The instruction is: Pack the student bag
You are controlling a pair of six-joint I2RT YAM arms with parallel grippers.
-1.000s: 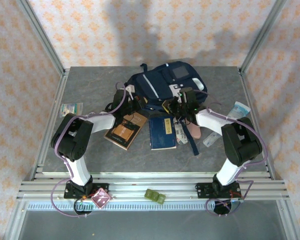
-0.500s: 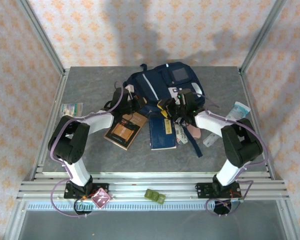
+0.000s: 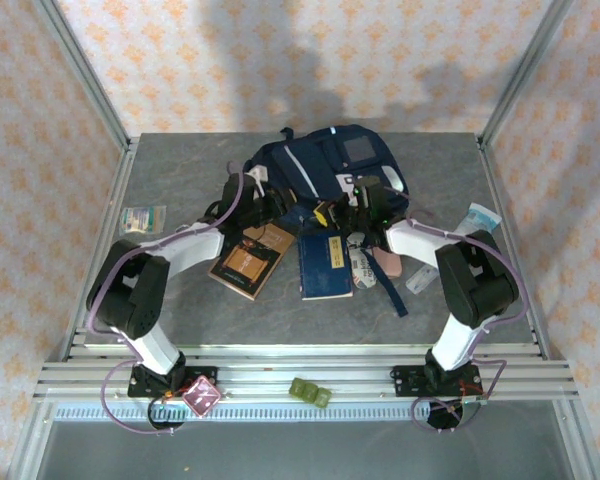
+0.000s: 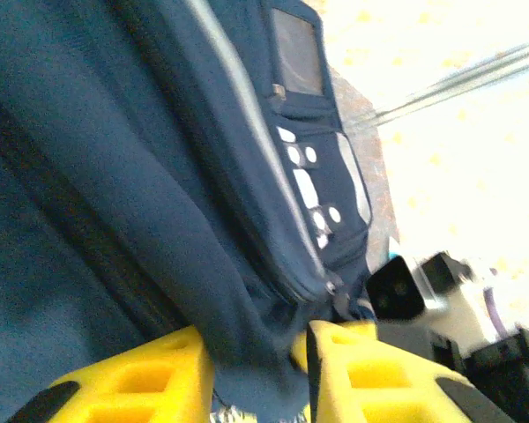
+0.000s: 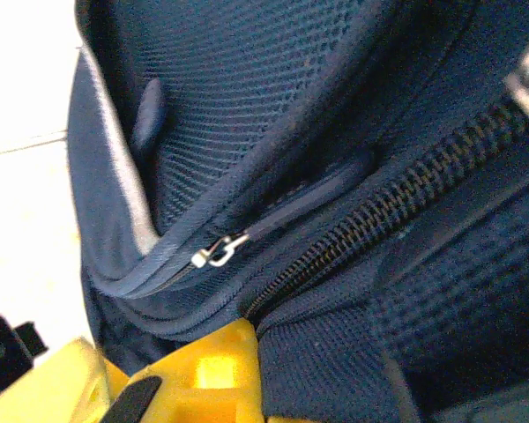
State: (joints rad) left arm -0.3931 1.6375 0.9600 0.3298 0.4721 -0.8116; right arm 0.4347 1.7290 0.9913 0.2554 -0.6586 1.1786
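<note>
The student bag (image 3: 325, 160), navy with a white stripe and a grey square patch, lies at the back middle of the table. Both grippers are at its near edge. My left gripper (image 3: 288, 211) stands partly open, and a loose fold of bag fabric (image 4: 247, 352) hangs between its yellow fingers (image 4: 132, 388). In the left wrist view the gripper (image 4: 256, 374) faces the right arm's camera block (image 4: 406, 291). My right gripper (image 3: 330, 212) is shut on the bag's fabric beside an open zipper (image 5: 379, 211). One yellow finger (image 5: 203, 370) of that gripper (image 5: 264, 401) shows below the mesh fabric (image 5: 335, 132).
In front of the bag lie a brown book (image 3: 250, 258), a navy book with a yellow label (image 3: 325, 263), a patterned pouch (image 3: 360, 262), a pink item (image 3: 386, 262) and a dark strap (image 3: 388, 285). Small packets sit at left (image 3: 143, 216) and right (image 3: 477, 220).
The left jaws have parted from a tight grip on the bag's fold. The right jaws opened, then shut on fabric by the zipper. The right gripper moved slightly to the left.
</note>
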